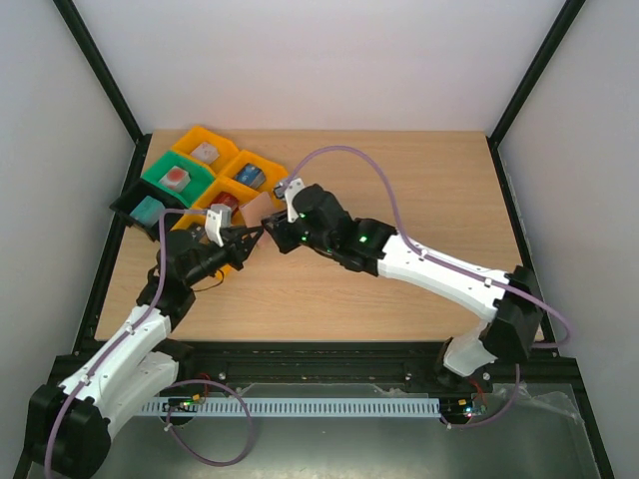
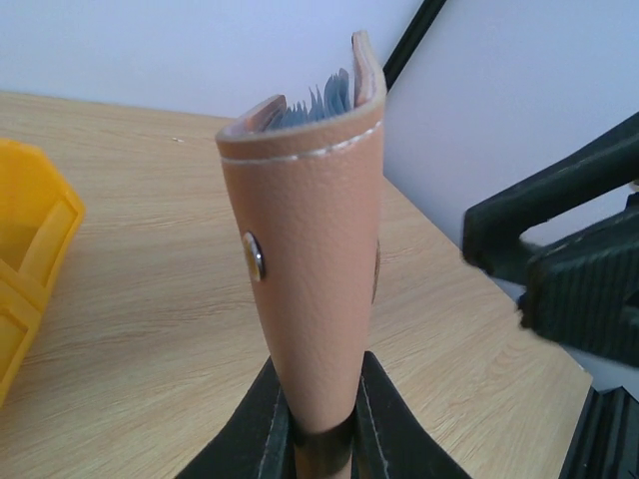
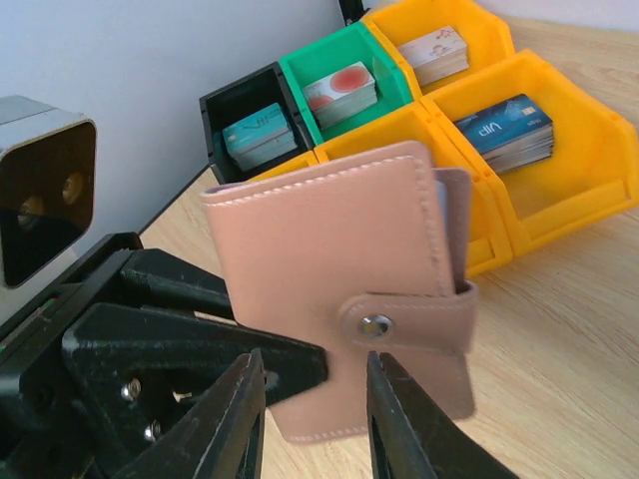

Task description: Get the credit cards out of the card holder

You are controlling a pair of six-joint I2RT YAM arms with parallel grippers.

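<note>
1. Surface (image 2: 150,279): the card holder (image 2: 315,269) is held clear above it. Should the narrow pinch slip, I judge it would drop with the credit cards (image 2: 318,105) inside.
2. Card holder: upright, its lower end squeezed between the pressed-together fingers of the left claw (image 2: 321,434). A hard pull from the right claw (image 3: 315,367) could twist it loose.
3. Right claw: jaws partly spread, gripping nothing, just before the holder's lower face, below the strap (image 3: 419,321).
4. Credit cards: blue-grey edges peek from the top opening, the end farthest from the left claw.
5. Strap: snapped shut across the holder's side; tugging cards past it may jam them.
</note>
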